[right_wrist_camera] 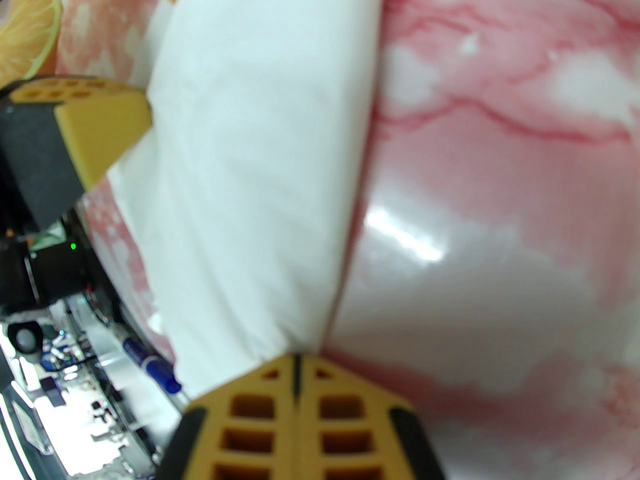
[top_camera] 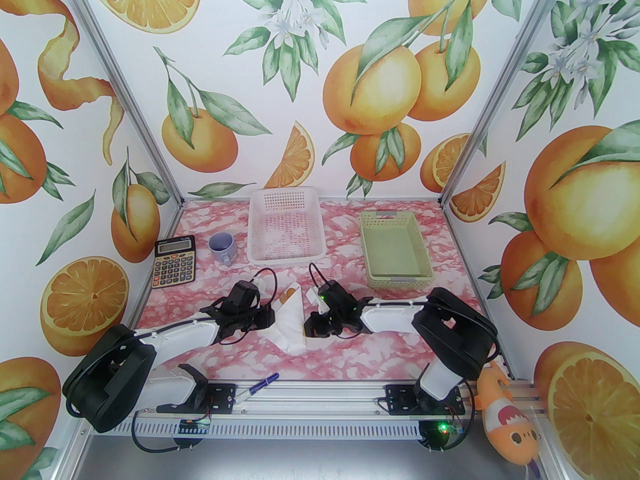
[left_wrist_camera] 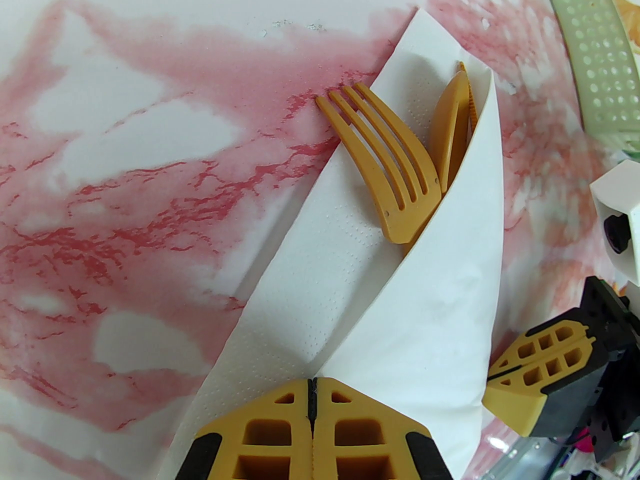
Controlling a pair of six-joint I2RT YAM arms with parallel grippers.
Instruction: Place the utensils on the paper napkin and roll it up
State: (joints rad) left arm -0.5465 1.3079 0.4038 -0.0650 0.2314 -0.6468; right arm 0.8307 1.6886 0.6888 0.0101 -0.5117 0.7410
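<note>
The paper napkin [top_camera: 291,318] lies mid-table between both arms, one flap folded over the utensils. The orange-brown fork [left_wrist_camera: 385,163] and spoon [left_wrist_camera: 452,123] poke out of its far end, their handles hidden under the flap [left_wrist_camera: 430,308]; in the top view they show as an orange tip [top_camera: 287,295]. My left gripper [left_wrist_camera: 312,388] is shut, pinching the napkin's near edge where the fold meets it, on the napkin's left side [top_camera: 274,318]. On the other side, my right gripper [right_wrist_camera: 296,363] is shut on a crumpled edge of the napkin [right_wrist_camera: 260,168], also seen from above [top_camera: 306,329].
A white perforated basket [top_camera: 286,191] and a green basket [top_camera: 425,253] stand at the back. A calculator [top_camera: 174,260] and a grey-blue mug [top_camera: 222,247] sit back left. A blue pen [top_camera: 257,387] lies at the near edge; a plush toy [top_camera: 507,428] hangs off the right corner.
</note>
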